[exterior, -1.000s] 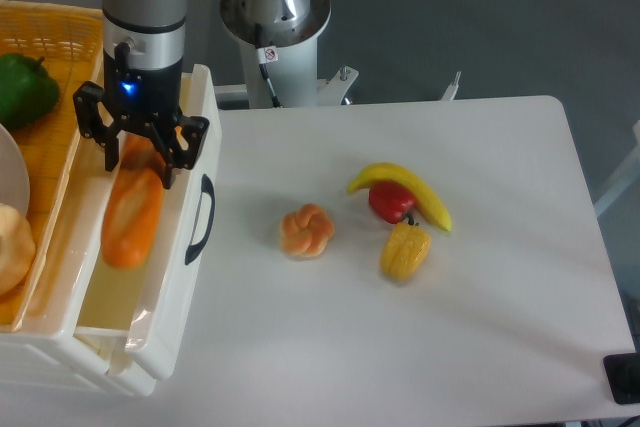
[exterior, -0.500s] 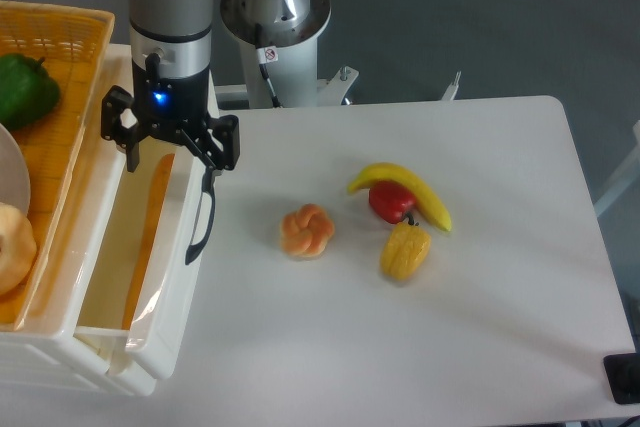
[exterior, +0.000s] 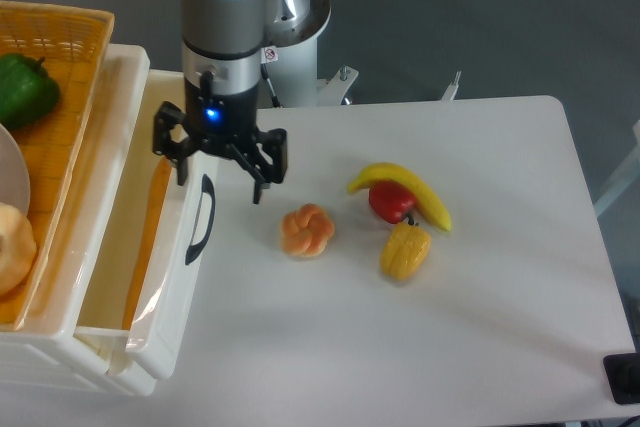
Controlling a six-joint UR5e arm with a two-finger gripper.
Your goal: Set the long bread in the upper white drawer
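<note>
White counter (exterior: 480, 327) carries the open white plastic drawer (exterior: 150, 287); the orange-brown long bread (exterior: 147, 237) lies inside it. Above the drawer's front hangs the tool (exterior: 220, 159), fingers spread, holding nothing, near a knotted bun (exterior: 307, 230).

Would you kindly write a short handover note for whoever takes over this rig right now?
Pincer: open, empty, above the table beside the drawer's handle.
Long bread: only an orange strip shows inside the upper white drawer, along its front wall; the rest is hidden.
Done: the bread appears to be in the drawer.
Left: confirm that it lies flat; the drawer stands open.
</note>
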